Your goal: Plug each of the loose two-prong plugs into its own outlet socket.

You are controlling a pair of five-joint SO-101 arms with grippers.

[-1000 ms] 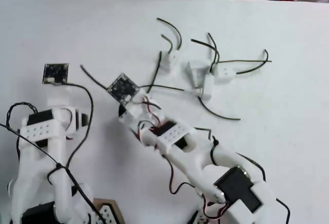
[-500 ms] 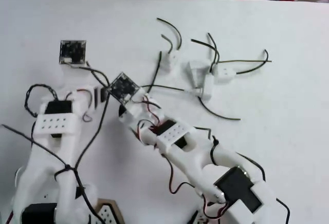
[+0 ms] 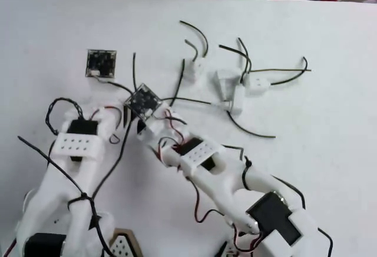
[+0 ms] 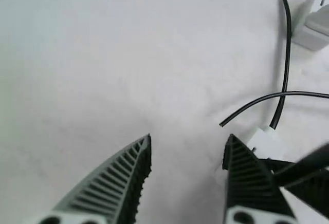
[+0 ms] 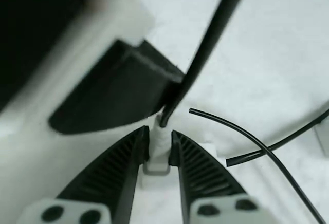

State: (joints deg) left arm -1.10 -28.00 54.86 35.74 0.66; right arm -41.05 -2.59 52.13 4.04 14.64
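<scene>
The right gripper is pinching a small white plug between nearly closed fingers, low over the white worktop, left of its middle and well apart from the cluster of white plugs and sockets lying right of centre, toward the far edge. The left gripper is hanging just beside it, jaws spread wide with nothing between them and one finger almost touching the held plug. The plug's black cord is running up past a dark part of the other arm, while loose cords are crossing the surface close by. The crowding looks like the main hazard. With both grippers working the same spot, any sideways move could be knocking one into the other or twisting the plug in its narrow grip. The trailing cord may be catching on the left arm, or on the crossed cords, and dragging neighbouring pieces. The sockets appear unanchored, so a push without bracing would likely be sliding one away rather than seating the prongs.
</scene>
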